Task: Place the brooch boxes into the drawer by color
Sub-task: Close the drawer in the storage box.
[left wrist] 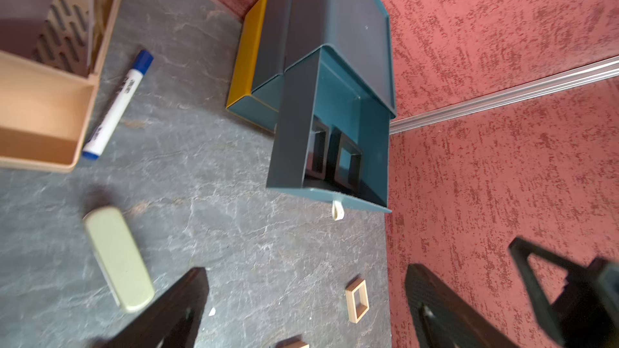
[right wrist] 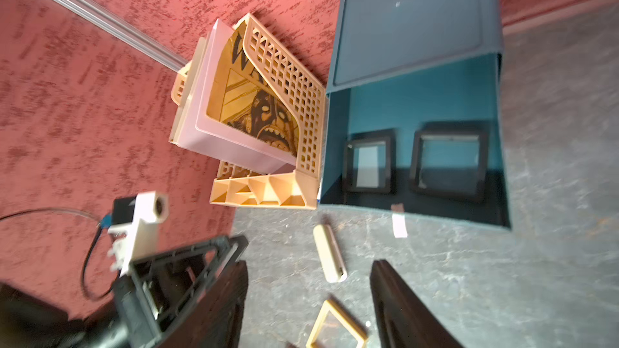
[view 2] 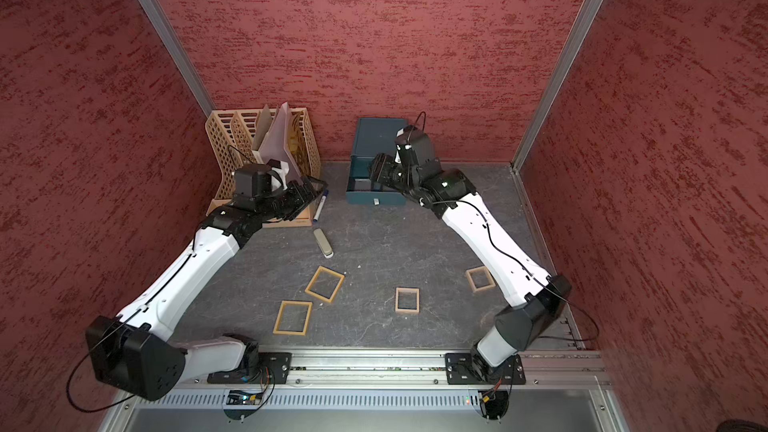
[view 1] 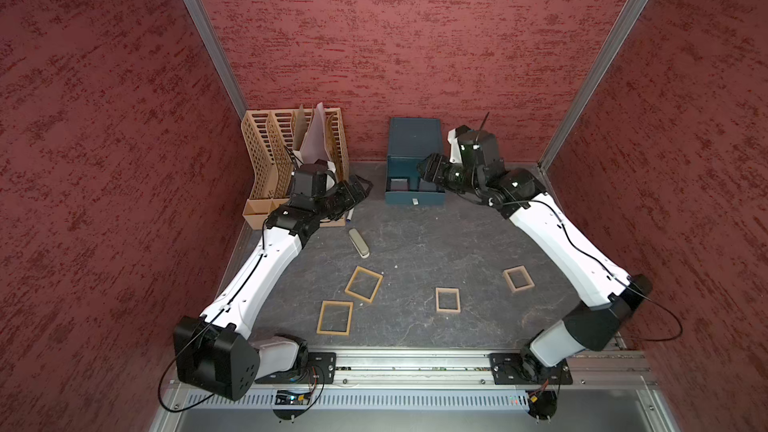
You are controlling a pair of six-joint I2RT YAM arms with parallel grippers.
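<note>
We look over a dark grey, stone-patterned bench [view 1: 415,243] walled in red; at its far left corner stands a tan lattice file rack [view 1: 266,151] with papers in it; to the rack's right, against the back wall, sits a teal cabinet [view 1: 415,135] with its drawer [view 1: 399,199] pulled out; the left gripper [view 1: 361,189] hangs between rack and drawer, its fingers [left wrist: 181,302] spread wide with nothing between them; the right gripper [view 1: 424,172] hovers over the drawer's right side, and its fingers [right wrist: 402,306] stand apart, holding nothing; four tan brooch boxes [view 1: 363,284] lie flat on the near half of the bench, well apart from the drawer; the two larger, thin-rimmed ones lie near each other left of centre; the two smaller, thicker-rimmed ones lie right of centre, the rightmost tan box [view 1: 518,279] just beside the right arm; two black brooch boxes [right wrist: 368,162] lie side by side on the drawer floor near its front wall; a beige-grey oblong block [view 1: 358,243] lies between the rack and the tan boxes; a blue-capped marker [left wrist: 117,105] lies beside the rack's base.
</note>
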